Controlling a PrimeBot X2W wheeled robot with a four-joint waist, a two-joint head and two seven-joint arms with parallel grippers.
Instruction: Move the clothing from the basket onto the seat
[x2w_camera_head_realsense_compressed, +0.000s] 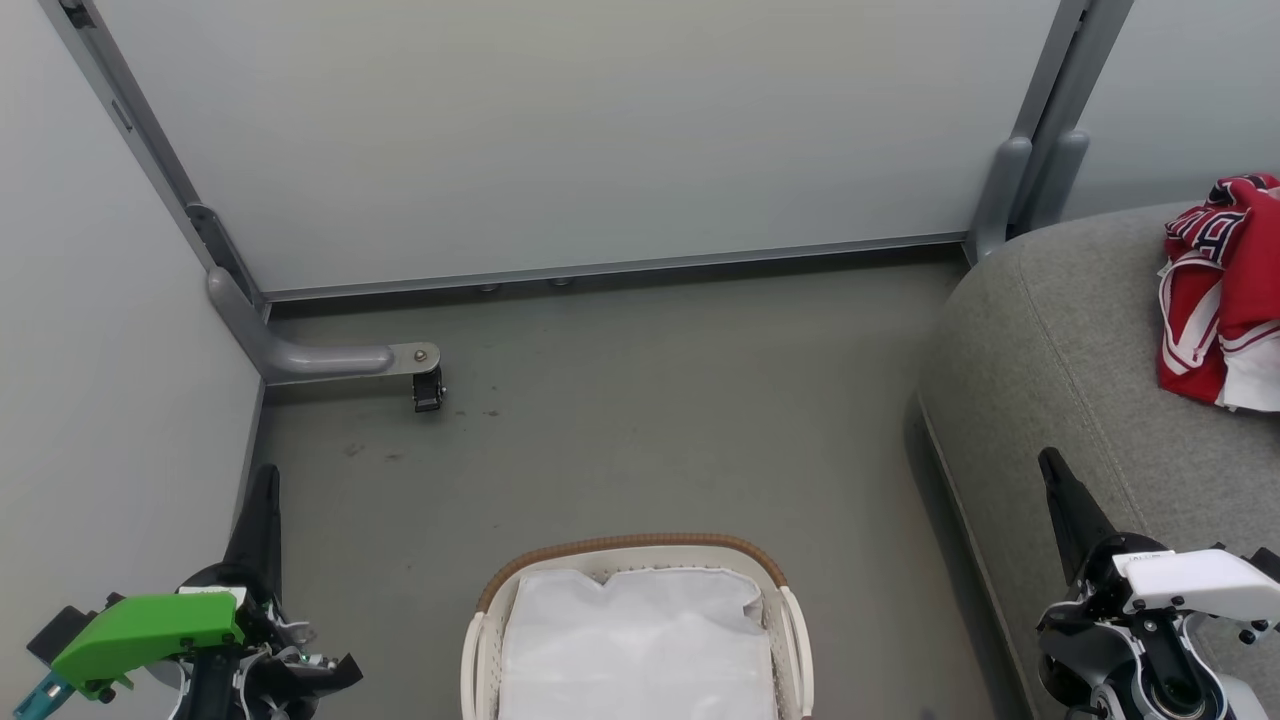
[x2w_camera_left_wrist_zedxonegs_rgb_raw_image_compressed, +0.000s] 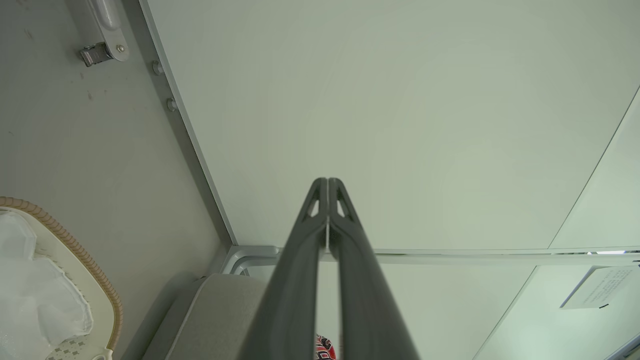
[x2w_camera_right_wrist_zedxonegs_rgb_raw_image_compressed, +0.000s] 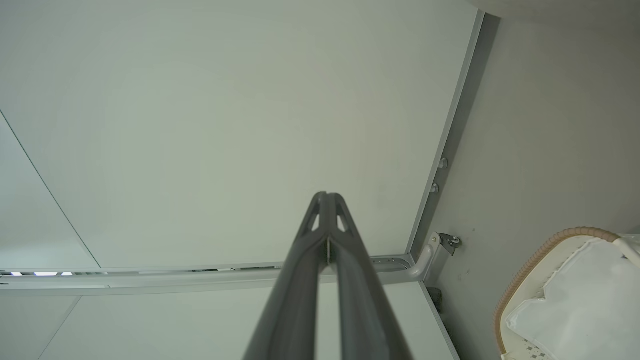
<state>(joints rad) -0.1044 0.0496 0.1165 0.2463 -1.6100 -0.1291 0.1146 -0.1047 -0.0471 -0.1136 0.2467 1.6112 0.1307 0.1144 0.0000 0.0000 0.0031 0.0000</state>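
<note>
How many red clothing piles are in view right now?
1: a red pile on the seat, at head view's right edge; it may bundle several garments. The basket shows white lining, its near end cropped.

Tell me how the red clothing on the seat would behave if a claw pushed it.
The red clothing lies crumpled in loose folds, so it is probably floppy and would bunch up rather than slide as one piece. It looks thin, so likely light. The seat has a woven grey cover, which would probably drag on the cloth.
</note>
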